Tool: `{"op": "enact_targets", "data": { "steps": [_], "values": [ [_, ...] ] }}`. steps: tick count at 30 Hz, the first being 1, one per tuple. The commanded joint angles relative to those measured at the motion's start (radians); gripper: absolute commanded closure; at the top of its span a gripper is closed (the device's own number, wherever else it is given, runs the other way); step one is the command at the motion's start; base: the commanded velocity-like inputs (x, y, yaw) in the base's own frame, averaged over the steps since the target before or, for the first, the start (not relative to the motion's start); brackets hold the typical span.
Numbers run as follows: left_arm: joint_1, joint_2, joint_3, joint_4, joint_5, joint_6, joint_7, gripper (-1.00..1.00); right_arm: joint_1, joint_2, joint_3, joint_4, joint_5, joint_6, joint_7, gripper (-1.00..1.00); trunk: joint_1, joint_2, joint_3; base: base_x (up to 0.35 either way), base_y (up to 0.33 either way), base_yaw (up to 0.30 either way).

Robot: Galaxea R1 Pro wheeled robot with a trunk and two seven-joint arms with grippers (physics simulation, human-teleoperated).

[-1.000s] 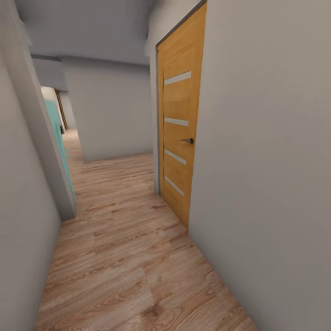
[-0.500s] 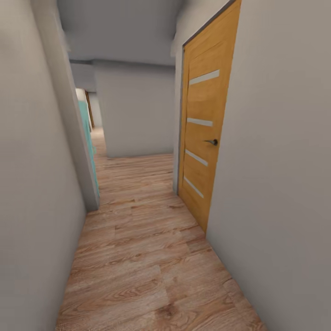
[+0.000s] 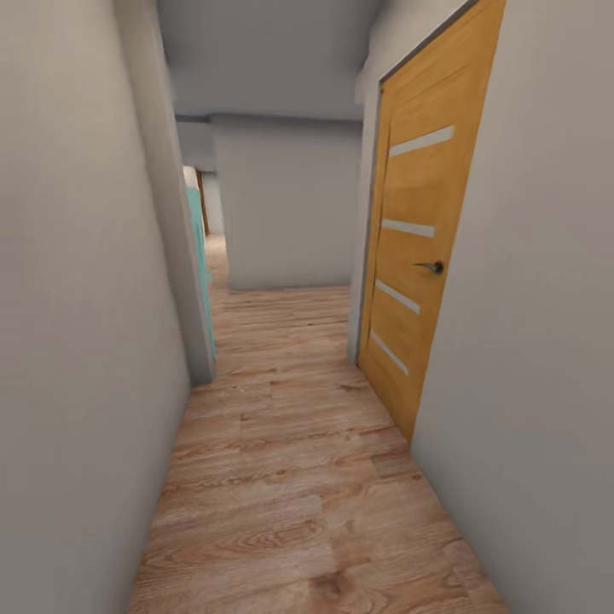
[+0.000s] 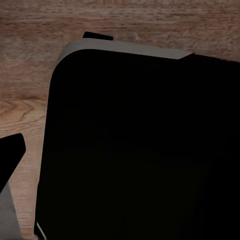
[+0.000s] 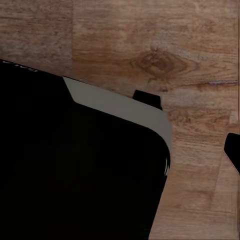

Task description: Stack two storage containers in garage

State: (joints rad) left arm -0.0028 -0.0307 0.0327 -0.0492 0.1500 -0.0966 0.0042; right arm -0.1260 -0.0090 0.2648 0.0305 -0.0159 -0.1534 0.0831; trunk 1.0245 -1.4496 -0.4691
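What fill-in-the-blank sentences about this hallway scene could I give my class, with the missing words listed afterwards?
1. The corridor floor is made of ____ planks.
2. The orange door stands on the ____ side of the head view.
3. That door carries ____ pale horizontal strips.
4. Past the left wall's corner a ____ coloured surface shows.

Missing words: wood; right; four; teal

Narrow hallway w/ light wood-plank floor (image 3: 298, 477) running from bottom centre up to mid frame. Plain pale grey wall (image 3: 77, 341) covers the left side; another pale grey wall (image 3: 546, 341) covers the right. Set into the right wall: closed orange-brown wooden door (image 3: 418, 256) w/ four pale horizontal strips and a dark lever handle (image 3: 433, 267). Grey end wall (image 3: 290, 205) at centre, corridor bending left past it. Thin teal panel edge (image 3: 201, 256) shows mid-left behind the wall corner. Grey ceiling (image 3: 264, 51) at top. Light soft, even.
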Motion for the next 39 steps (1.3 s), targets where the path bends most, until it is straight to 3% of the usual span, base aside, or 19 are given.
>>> {"op": "enact_targets", "data": {
  "steps": [1, 20, 39],
  "values": [
    [0.0, 0.0, 0.003, 0.0, 0.006, -0.001, 0.0, -1.0, -0.001, -0.001, 0.002, 0.003, -0.002, -0.006, 0.003, -1.0, 0.0, 0.0, -0.001, 0.29, 0.0, 0.017],
    [0.0, 0.0, 0.002, 0.0, 0.006, 0.002, 0.002, -1.0, -0.001, -0.002, 0.004, 0.003, 0.002, -0.007, 0.005, -1.0, 0.0, 0.0, -0.001, 0.319, 0.0, 0.007],
    [0.0, 0.0, 0.003, 0.002, 0.006, 0.002, 0.005, -1.0, -0.001, -0.002, 0.002, 0.002, 0.001, -0.008, 0.004, -1.0, 0.0, 0.0, -0.001, 0.322, -0.008, 0.182]
  ]
}}
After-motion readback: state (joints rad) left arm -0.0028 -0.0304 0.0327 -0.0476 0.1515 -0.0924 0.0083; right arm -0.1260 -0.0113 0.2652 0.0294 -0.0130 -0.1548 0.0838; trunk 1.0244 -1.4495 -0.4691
